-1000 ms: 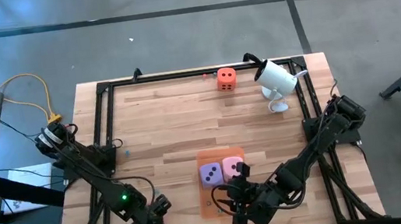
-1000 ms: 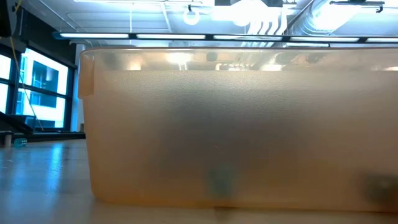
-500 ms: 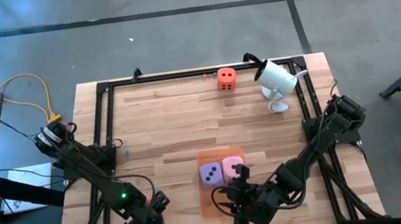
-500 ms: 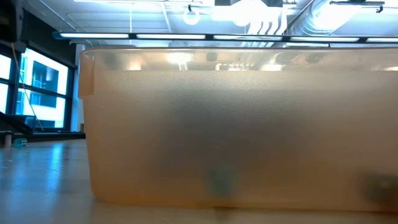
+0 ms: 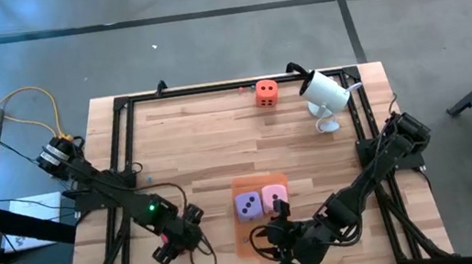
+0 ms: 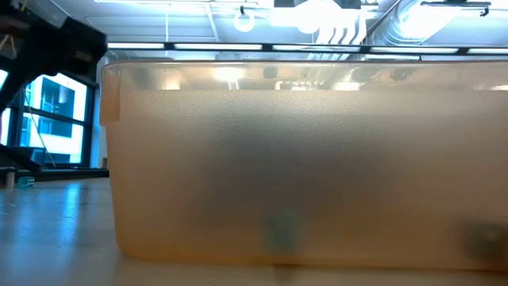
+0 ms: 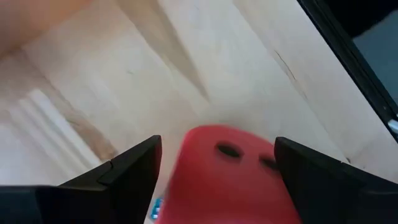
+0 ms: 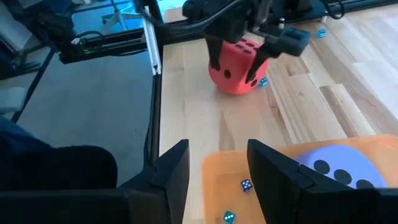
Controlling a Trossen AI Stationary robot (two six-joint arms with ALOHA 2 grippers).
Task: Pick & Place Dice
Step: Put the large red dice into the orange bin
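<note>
My left gripper (image 5: 171, 248) is near the table's near-left corner, shut on the red die (image 7: 227, 171), which the right wrist view also shows as the red die (image 8: 236, 68). The purple die (image 5: 247, 206) and pink die (image 5: 274, 199) sit side by side in a translucent orange tray (image 5: 244, 240). The orange die (image 5: 267, 92) rests on the wood by the far edge. My right gripper (image 5: 279, 254) hovers open over the tray's near end, its fingers (image 8: 171, 177) apart above the tray's rim, touching nothing. My left gripper pinches the red die between its two fingers, one on each of two opposite side faces (image 7: 180, 180). The fingers (image 8: 214, 57) come down from above. The die sits upright, low over the wood; whether its underside touches the table, I cannot tell.
White mugs stand at the far right, next to the orange die. Tiny blue dice (image 8: 247, 185) lie in the tray and one on the wood beside the red die. The tray wall (image 6: 302, 159) fills the low view. A black frame (image 5: 124, 157) borders the table.
My left gripper has moved from the table's near edge toward the far edge and somewhat right, closer to the tray, and a bit of the red die now shows under it. Its arm has entered the low view's upper left. My right gripper has barely shifted.
</note>
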